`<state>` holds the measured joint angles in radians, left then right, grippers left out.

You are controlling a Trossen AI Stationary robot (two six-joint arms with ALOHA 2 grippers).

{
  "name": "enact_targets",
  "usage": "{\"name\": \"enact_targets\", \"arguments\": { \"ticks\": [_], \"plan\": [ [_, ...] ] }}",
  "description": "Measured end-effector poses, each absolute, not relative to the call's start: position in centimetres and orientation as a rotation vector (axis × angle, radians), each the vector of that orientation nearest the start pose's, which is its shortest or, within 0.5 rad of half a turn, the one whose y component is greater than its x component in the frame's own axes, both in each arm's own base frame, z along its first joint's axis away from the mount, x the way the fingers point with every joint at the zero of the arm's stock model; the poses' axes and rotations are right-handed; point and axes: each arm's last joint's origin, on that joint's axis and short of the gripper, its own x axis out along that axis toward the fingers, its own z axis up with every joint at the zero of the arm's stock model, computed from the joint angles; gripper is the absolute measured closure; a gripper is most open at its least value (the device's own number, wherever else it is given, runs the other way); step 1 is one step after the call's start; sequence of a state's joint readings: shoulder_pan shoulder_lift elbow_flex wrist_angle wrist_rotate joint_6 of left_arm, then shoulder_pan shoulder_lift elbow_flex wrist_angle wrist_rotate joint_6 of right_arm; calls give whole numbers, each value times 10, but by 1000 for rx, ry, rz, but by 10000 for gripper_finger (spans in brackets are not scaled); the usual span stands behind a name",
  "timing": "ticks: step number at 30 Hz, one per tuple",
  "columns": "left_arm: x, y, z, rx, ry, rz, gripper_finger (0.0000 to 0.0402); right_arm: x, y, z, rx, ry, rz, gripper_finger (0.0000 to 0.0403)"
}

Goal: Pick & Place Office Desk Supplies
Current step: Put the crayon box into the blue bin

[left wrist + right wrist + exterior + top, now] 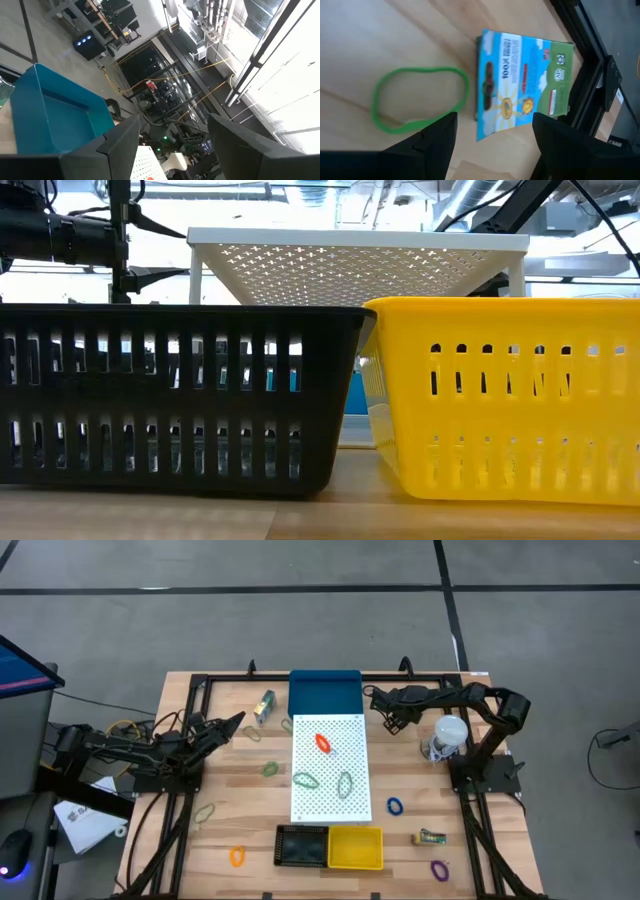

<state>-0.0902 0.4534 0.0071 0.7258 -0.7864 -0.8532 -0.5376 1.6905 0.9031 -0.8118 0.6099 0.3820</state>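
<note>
At left centre of the worktop [250, 815]: left gripper [236, 721], fingers apart, gripping nothing, near a green rubber band [249, 736] and a printed packet [264, 706]. In the middle, on the white perforated board [330, 805]: one red band [323, 743], two green. Upper right: right gripper [385, 708], fingers apart, empty, beside the blue bin [325, 693]. Lower right, on bare wood: blue band [394, 807], second packet [431, 837], purple band [439, 868].

A: What lies on the wooden table [395, 35]?
B: A printed packet [522, 80], flat, with a green rubber band [420, 100] just beside it, apart.
A: And the right gripper [492, 145]?
B: Fingers [437, 140] spread, hovering above the packet's near edge
</note>
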Motion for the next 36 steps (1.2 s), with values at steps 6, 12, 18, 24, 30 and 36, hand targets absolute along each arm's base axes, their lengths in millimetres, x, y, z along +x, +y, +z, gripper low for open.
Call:
{"name": "enact_targets", "arguments": {
  "ticks": [6, 12, 18, 24, 30, 36],
  "plan": [
    [116, 10, 192, -934, -541, 543, 186, 217, -153, 143, 195, 1472, -1212, 168],
    [116, 10, 192, -934, -541, 543, 196, 218, -154, 143, 199, 1456, -1214, 237],
    [116, 10, 192, -934, -541, 543, 199, 219, -154, 143, 222, 1443, -1199, 306],
    [116, 10, 192, -933, -541, 543, 198, 221, -153, 142, 274, 1431, -1157, 378],
    [116, 10, 192, -931, -540, 543, 197, 221, -153, 142, 294, 1427, -1157, 399],
    [116, 10, 192, -930, -540, 542, 197, 221, -149, 143, 262, 1444, -1168, 401]
  ]
}}
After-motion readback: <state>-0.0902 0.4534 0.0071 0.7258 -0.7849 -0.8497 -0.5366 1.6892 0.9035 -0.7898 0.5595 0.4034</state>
